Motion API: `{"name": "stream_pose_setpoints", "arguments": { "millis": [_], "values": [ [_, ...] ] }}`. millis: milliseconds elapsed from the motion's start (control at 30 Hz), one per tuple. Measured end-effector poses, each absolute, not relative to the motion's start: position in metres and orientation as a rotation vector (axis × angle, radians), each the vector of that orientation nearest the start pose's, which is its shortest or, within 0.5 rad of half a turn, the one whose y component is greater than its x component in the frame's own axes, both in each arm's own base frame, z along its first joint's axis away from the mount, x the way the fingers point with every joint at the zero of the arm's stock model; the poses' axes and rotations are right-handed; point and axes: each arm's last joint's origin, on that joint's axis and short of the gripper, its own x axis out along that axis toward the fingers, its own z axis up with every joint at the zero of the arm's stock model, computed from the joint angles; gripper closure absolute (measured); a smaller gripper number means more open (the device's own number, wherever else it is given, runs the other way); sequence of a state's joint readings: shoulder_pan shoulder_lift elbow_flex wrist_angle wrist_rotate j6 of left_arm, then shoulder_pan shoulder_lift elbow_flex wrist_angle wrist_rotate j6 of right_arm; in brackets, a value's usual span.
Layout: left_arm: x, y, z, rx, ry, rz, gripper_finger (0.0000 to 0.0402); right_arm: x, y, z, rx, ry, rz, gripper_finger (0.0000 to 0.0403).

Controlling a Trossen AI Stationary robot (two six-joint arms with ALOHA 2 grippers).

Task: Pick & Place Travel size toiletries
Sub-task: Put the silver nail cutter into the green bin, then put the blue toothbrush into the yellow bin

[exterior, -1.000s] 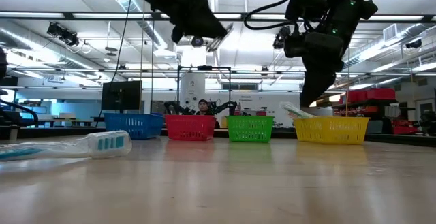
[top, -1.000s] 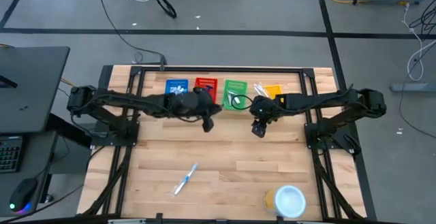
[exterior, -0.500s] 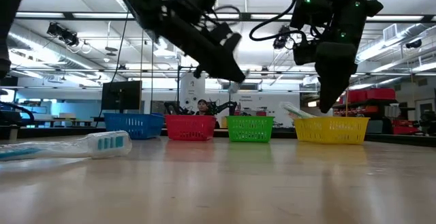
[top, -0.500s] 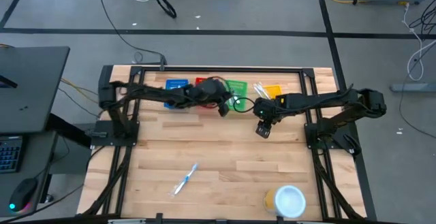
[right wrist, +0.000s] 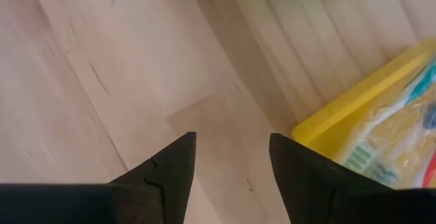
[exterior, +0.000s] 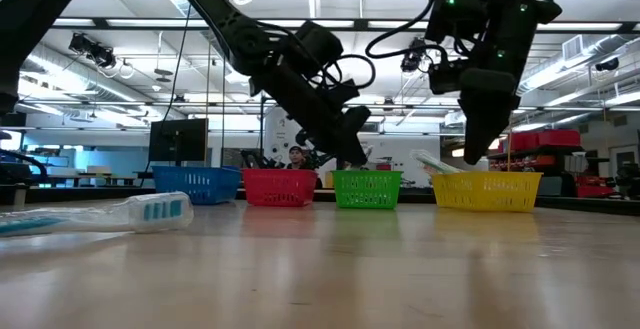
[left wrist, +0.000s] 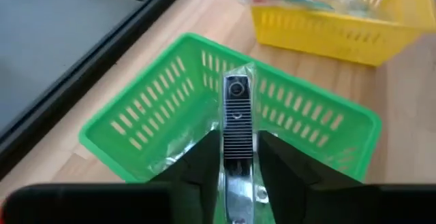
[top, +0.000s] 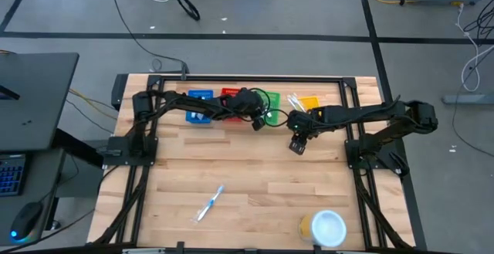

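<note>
One wrapped nail clipper sits pinched between the fingers of the left hand [left wrist: 236, 157], held over the green basket [left wrist: 157, 125] at the back of the desk [top: 255, 184]. It looks light and stiff, yet the clear film around it seems slippery, so the ribbed handle is probably the best place to hold. The right hand [right wrist: 230, 157] hovers empty with fingers half open, beside the yellow basket [right wrist: 340, 118]. A toothbrush [top: 210, 203] lies alone on the desk, well apart, likely easiest taken at mid-handle.
</note>
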State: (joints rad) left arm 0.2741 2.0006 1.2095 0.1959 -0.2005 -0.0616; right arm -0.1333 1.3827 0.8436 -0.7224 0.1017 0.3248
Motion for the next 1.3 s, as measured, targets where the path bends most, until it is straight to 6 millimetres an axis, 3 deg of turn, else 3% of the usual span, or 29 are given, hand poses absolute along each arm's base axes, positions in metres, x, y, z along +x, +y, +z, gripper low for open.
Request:
{"name": "stream_pose_setpoints", "arguments": {
  "millis": [333,433,533,767,867,1000,1133,1300],
  "values": [
    [0.410,0.113,0.165,-0.062,0.645,0.448,0.0224,0.243,-0.036,0.198,0.301,1.167,-0.401,0.0205],
    [0.405,0.106,0.186,-0.092,0.727,0.437,0.0215,0.245,-0.036,0.199,0.301,1.151,-0.400,0.0205],
    [0.389,0.096,0.215,-0.131,0.819,0.441,0.0215,0.247,-0.036,0.200,0.273,1.130,-0.379,0.0205],
    [0.327,0.054,0.275,-0.141,0.983,0.540,0.0218,0.259,-0.035,0.205,0.262,1.009,-0.278,0.0205],
    [0.300,0.029,0.299,-0.115,0.962,0.642,0.0216,0.270,-0.033,0.213,0.256,0.882,-0.158,0.0205],
    [0.268,-0.005,0.324,-0.049,0.857,0.713,0.0219,0.289,-0.024,0.228,0.108,0.653,0.015,0.0205],
    [0.239,-0.030,0.322,-0.109,0.800,0.636,0.0224,0.309,0.000,0.228,-0.011,0.498,0.212,0.0205],
    [0.209,-0.047,0.288,-0.164,0.782,0.575,0.0229,0.333,0.030,0.212,-0.117,0.354,0.329,0.0205]
  ]
}}
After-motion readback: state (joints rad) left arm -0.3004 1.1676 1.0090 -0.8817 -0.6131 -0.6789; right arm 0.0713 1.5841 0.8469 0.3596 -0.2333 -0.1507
